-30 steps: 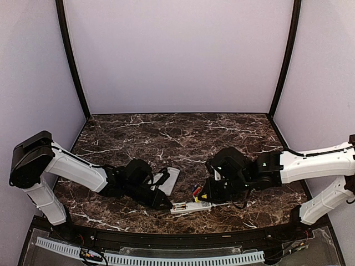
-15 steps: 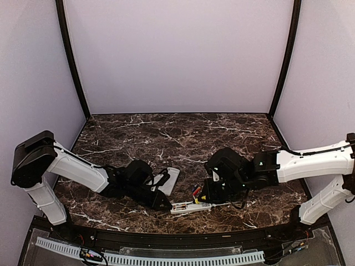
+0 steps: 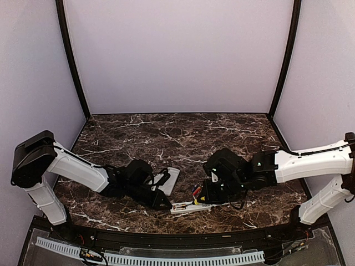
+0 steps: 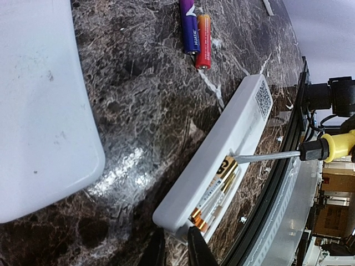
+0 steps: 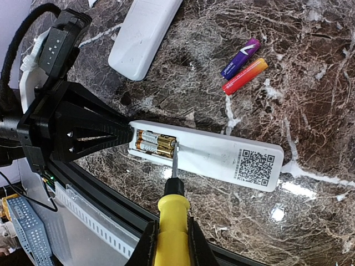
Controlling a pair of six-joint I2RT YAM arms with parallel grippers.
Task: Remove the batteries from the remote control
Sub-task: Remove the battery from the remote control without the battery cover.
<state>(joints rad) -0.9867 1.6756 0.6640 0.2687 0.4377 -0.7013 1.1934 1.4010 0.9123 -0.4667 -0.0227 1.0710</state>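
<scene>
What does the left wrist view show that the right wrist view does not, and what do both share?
Only the left wrist view: the left gripper from its own side, tips at the open end of the remote control. Only the right wrist view: the right gripper shut on the yellow handle of the screwdriver, and the left gripper's black body from outside. Both: two gold batteries inside the open compartment, the screwdriver tip at them, two loose batteries on the table, a flat white piece.
</scene>
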